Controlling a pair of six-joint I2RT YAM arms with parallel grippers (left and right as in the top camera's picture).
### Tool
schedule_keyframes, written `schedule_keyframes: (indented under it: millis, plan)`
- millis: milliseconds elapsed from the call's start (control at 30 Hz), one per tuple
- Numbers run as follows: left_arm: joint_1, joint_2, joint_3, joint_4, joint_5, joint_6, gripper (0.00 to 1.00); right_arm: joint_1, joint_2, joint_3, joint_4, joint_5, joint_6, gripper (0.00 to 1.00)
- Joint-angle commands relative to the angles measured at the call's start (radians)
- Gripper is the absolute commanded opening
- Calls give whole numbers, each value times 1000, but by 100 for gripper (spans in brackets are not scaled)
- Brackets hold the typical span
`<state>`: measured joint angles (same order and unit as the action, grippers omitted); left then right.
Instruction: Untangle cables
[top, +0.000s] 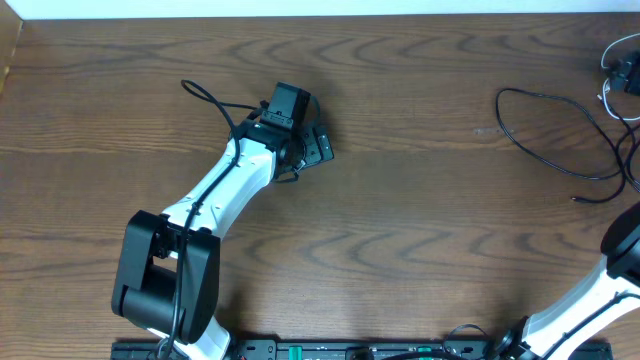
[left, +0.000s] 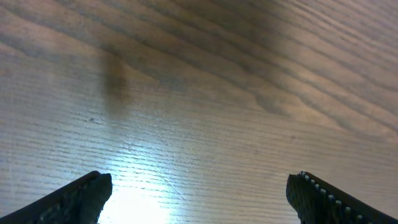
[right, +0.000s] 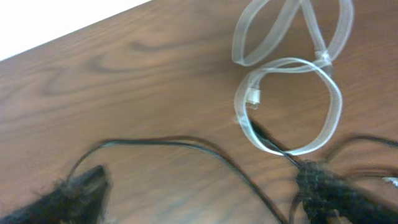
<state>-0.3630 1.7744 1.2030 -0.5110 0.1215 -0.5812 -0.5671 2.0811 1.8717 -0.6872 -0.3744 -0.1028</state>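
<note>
Item: black cable (right: 168, 142) crossing white cable (right: 339, 104) (upper right, wrist view). Your right gripper (right: 202, 177) and left gripper (left: 199, 183): both released, empty. Risk: pinching at the crossing could drag both cords.

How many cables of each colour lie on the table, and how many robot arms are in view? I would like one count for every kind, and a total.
Black cable: 1
White cable: 1
Robot arms, the left arm and the right arm: 2
Total: 4
</note>
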Motion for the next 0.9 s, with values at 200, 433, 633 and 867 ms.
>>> schedule_keyframes:
  millis: [200, 433, 633, 867]
  plan:
    - [0, -89, 48, 72, -4, 391, 95, 139, -338, 12, -146, -292, -46, 99]
    - [0, -284, 48, 75, -234, 409, 95, 299, -467, 12, -316, -272, -56, 99]
    - [0, -317, 47, 41, -311, 409, 95, 373, -505, 12, -452, -253, -55, 99]
    - [0, -317, 47, 40, -310, 409, 95, 378, -526, 12, -540, -253, 69, 99]
